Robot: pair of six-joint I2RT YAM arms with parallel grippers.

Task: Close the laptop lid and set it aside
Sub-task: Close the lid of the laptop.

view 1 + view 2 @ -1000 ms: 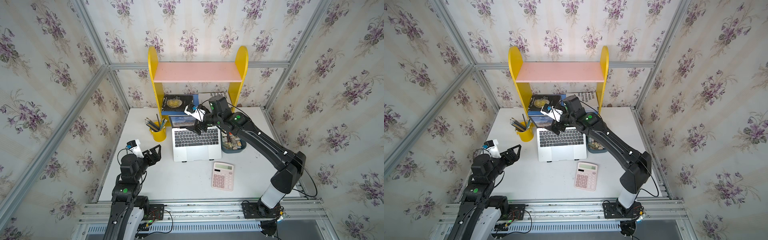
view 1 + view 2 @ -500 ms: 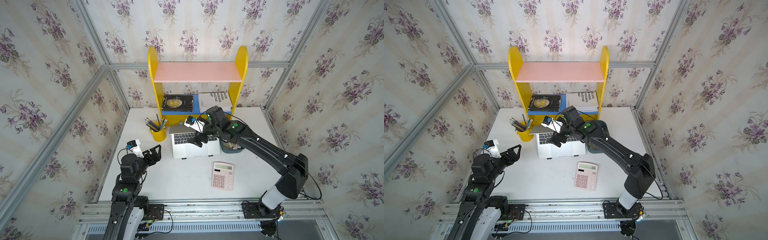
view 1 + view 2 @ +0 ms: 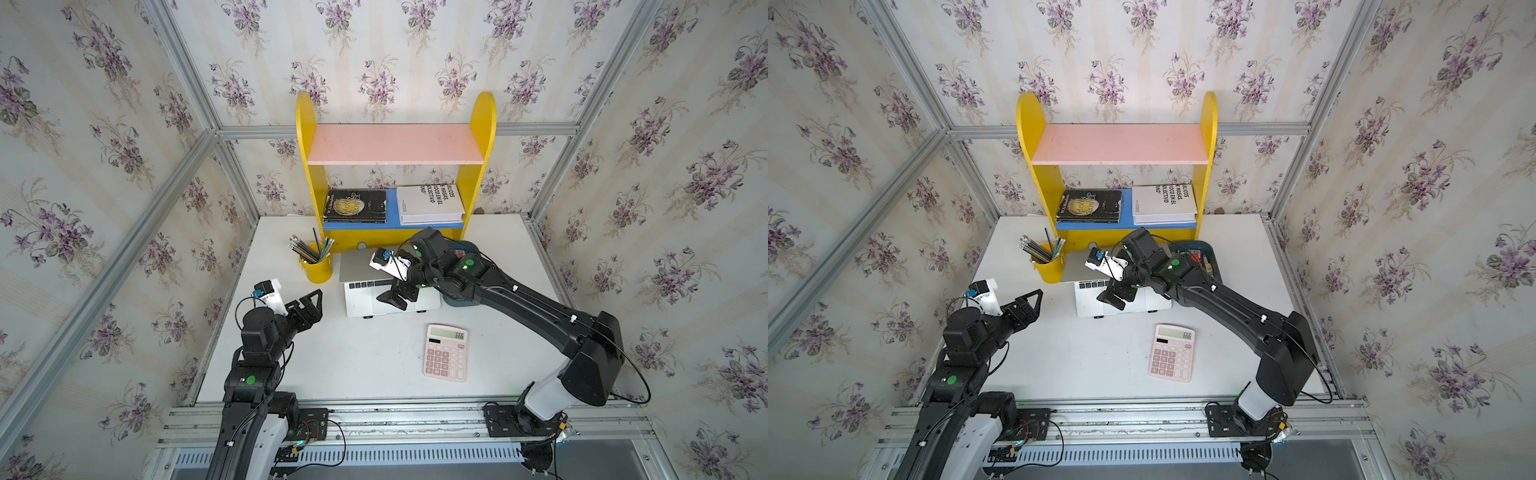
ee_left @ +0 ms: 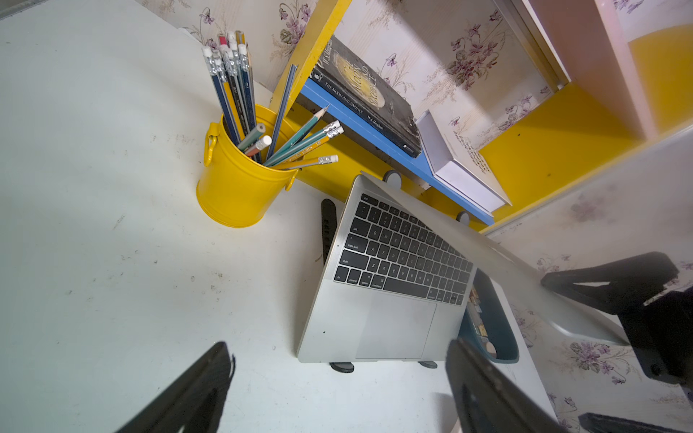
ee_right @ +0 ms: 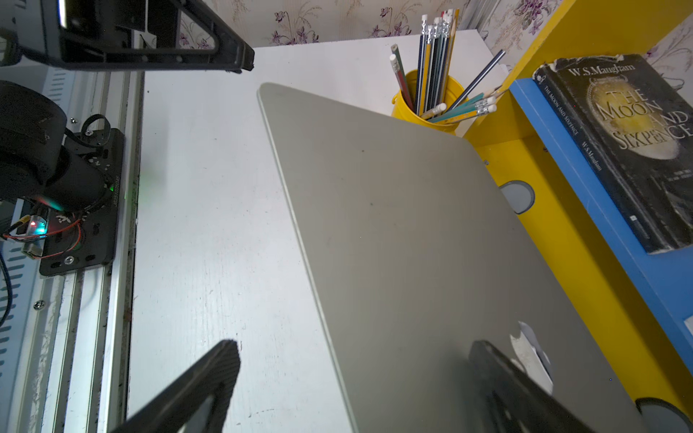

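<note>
The thin silver aluminium laptop with black keys (image 3: 362,301) sits propped on a black metal stand (image 4: 327,228) on the white tabletop (image 3: 332,357), just in front of the yellow shelf unit (image 3: 306,158). Its long side runs across me, with the hinge on the shelf side and the free edge toward my base. Its plain silver lid (image 5: 412,243) leans at a low angle over the keyboard, not yet shut: in the left wrist view the keys and trackpad show beneath it. What matters next is that the lid lies directly under my right fingers (image 3: 395,297), so the remaining travel is downward, about that far hinge. These fingers are spread wide and grip nothing. In the right wrist view one of them hangs over the middle of the lid beside the logo, and the other stands out past the free edge, above bare tabletop. Seen from the left wrist, one finger looks to be resting on the lid's outer face, though I cannot be sure of contact. My left fingers (image 3: 312,307) are also wide and empty. They hover well apart from the laptop on its left, nearer my base than the yellow metal pencil bucket (image 3: 318,270), and point toward the laptop's short side. My right arm is clearly the nearer one. I judge the closing about half done, and setting the laptop aside is not begun.
</note>
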